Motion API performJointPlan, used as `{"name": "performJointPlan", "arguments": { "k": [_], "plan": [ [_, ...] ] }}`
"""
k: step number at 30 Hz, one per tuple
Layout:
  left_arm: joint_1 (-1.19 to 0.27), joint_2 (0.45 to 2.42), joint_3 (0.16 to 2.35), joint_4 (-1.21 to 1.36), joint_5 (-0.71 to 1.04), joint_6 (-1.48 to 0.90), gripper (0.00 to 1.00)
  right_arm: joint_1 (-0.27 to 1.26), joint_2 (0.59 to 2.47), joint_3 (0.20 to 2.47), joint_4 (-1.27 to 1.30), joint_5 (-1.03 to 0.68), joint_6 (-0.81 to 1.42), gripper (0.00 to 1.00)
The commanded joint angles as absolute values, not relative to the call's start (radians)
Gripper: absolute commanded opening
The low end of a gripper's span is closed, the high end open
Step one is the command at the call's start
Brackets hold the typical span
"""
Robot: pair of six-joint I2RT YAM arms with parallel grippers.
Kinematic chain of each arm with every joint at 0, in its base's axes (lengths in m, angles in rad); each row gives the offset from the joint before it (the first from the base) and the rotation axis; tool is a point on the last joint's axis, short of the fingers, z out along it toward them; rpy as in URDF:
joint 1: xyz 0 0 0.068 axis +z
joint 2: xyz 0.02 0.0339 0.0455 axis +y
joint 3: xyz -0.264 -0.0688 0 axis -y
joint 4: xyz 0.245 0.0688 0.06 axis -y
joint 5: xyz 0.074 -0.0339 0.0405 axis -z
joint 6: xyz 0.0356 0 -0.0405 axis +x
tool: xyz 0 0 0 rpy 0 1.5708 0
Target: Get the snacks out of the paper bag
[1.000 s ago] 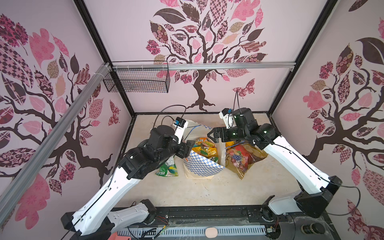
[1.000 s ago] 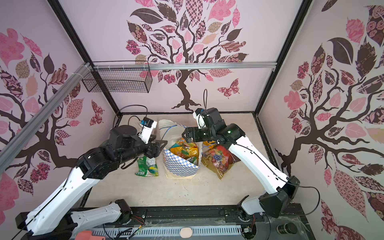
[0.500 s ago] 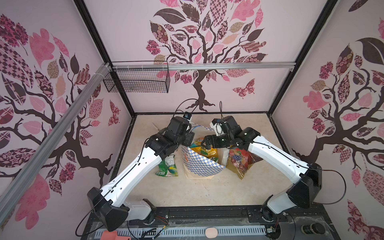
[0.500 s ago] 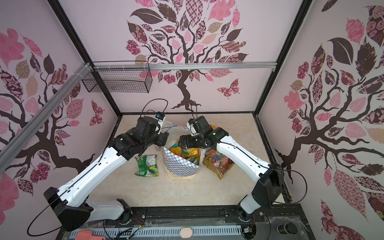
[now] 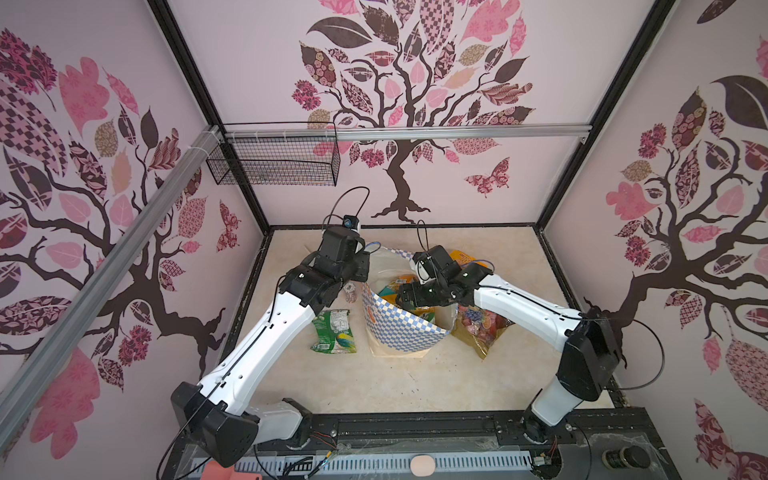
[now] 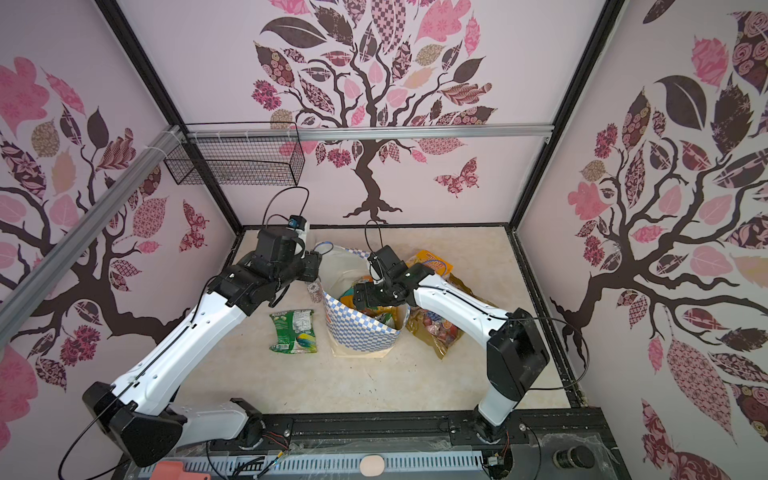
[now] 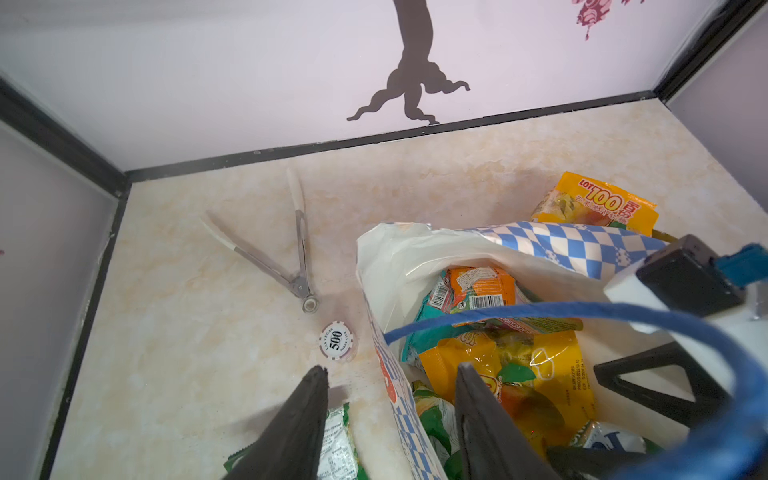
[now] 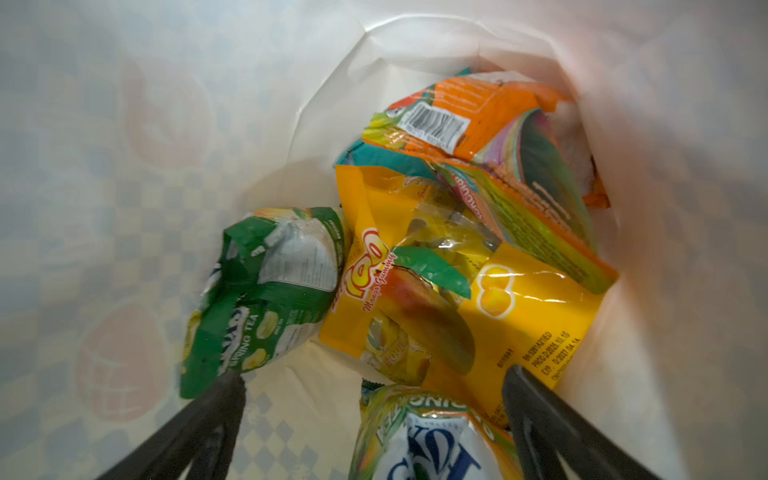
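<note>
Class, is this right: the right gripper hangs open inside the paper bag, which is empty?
Not empty: the right wrist view shows a yellow mango packet and a green packet in the paper bag. The right gripper does hang open inside it.

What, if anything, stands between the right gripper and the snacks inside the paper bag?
Nothing visible. The right gripper is open inside the paper bag, and the yellow mango packet and green packet lie uncovered just ahead of its fingers.

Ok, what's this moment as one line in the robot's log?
left fingers: open, astride paper bag wall | right fingers: open, inside bag over mango packet | already out: green packet
</note>
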State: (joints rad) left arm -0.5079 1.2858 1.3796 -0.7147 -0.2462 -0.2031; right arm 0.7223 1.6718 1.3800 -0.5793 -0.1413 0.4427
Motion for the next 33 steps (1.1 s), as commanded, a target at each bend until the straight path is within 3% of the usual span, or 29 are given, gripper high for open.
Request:
{"name": "performJointPlan", "arguments": {
  "k": [1, 11, 28, 33],
  "plan": [
    [-0.471, 1.255, 1.342, -0.693, -0.136, -0.266, 0.53, 0.752, 1.715, 1.386, -0.587, -0.057, 0.416, 1.0],
    [-0.465, 1.247, 1.341, -0.705, -0.103, -0.283, 0.53, 0.818, 1.792, 1.389, -0.54, 0.023, 0.371, 1.0],
    [-0.465, 1.135, 1.332, -0.729, -0.003, -0.296, 0.57, 0.821, 1.975, 1.387, -0.504, -0.072, 0.388, 1.0],
    [-0.464, 1.053, 1.301, -0.704, 0.097, -0.293, 0.58, 0.822, 2.008, 1.385, -0.49, -0.094, 0.391, 0.89]
  ]
}}
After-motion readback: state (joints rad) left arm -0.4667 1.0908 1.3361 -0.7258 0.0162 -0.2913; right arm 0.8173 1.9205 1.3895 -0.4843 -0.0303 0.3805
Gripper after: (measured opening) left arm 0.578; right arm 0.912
